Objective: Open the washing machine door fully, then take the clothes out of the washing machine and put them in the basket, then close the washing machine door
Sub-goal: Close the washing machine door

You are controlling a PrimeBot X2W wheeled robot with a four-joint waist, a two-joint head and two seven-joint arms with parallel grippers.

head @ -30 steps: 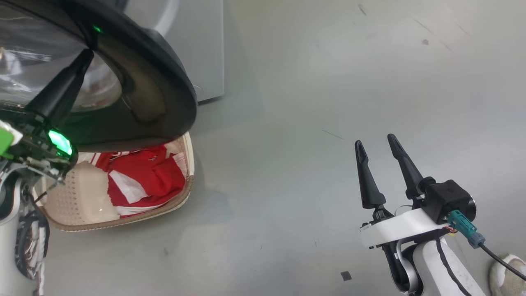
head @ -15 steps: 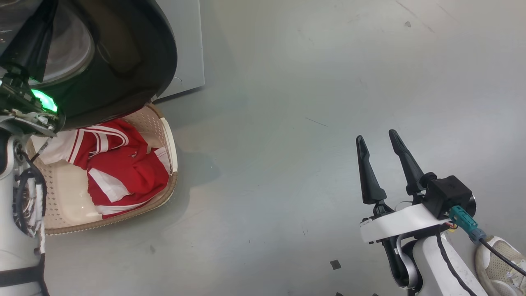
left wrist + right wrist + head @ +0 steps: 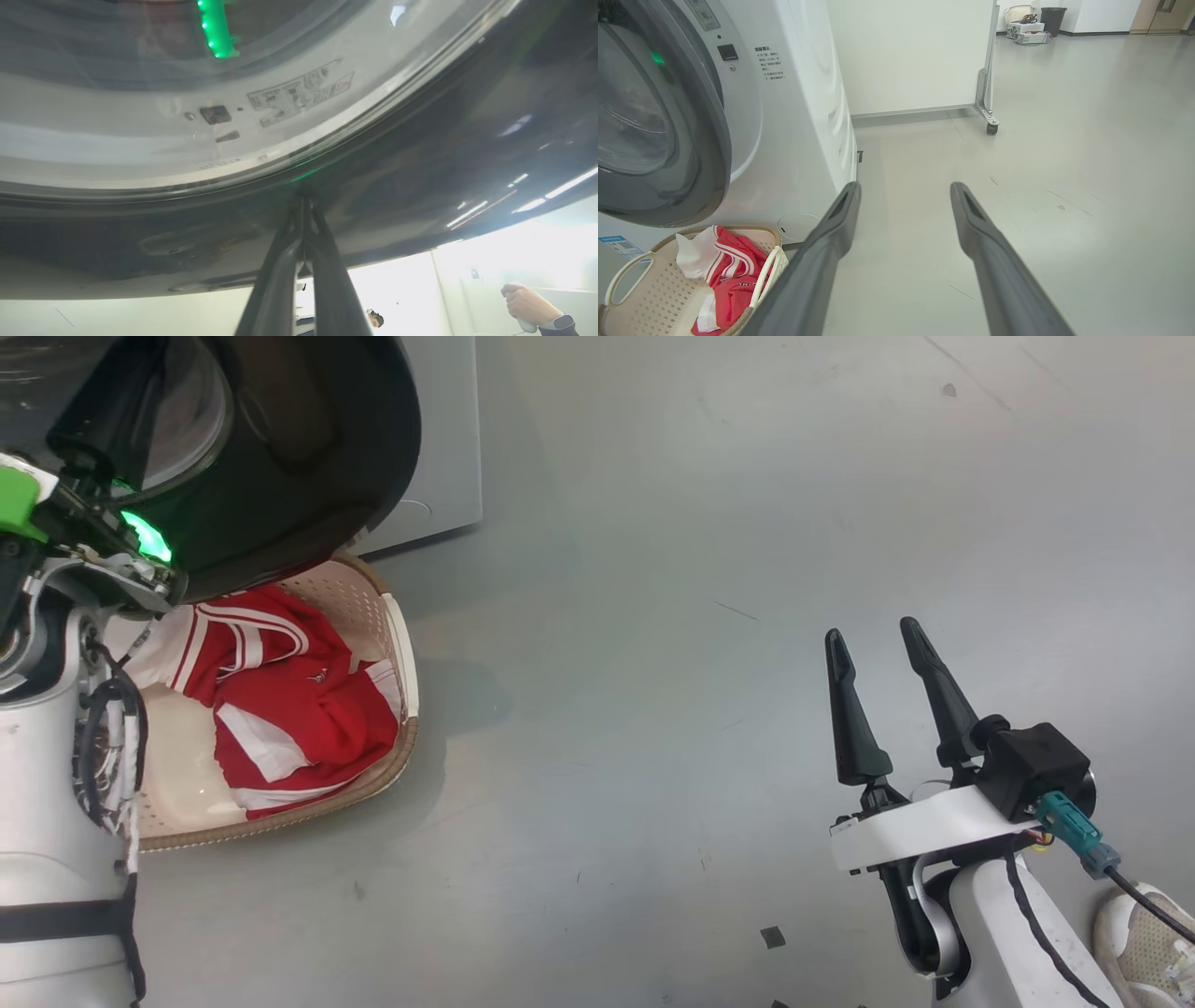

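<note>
Pressing its closed-together fingertips against the glossy black rim of the washing machine door (image 3: 420, 186), the left gripper (image 3: 303, 201) should push squarely and steadily. That would swing the door over the basket (image 3: 649, 298), where the clothes (image 3: 308, 709) lie, toward the washing machine (image 3: 803, 116). The right gripper (image 3: 872, 630) hangs spread, well clear.

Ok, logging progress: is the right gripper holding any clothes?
No, the right gripper stands open and empty; the clothes lie in the basket.
</note>
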